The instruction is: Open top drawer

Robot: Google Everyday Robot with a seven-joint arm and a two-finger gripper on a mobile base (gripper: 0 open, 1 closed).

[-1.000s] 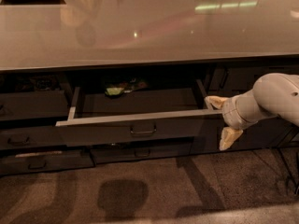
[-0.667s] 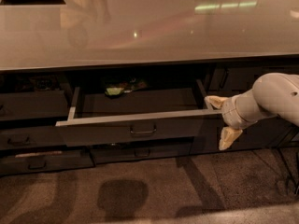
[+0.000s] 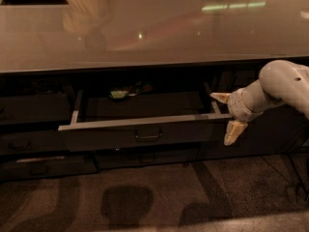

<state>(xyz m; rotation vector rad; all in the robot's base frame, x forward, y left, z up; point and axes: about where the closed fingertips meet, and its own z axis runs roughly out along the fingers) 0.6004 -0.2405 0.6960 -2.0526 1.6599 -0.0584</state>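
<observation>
Under the glossy worktop [image 3: 145, 37] the top drawer [image 3: 140, 135] stands pulled out with a small greenish thing [image 3: 118, 94], hard to make out, at its back, and the hand [image 3: 228, 115] sits at its right end, fingers [image 3: 235, 131] spread wide, seemingly straddling the front's corner.

One top drawer [image 3: 106, 138], one gripper [image 3: 228, 115] at its right end, two spread fingers [image 3: 233, 131], one handle [image 3: 148, 135] left of the jaws.
</observation>
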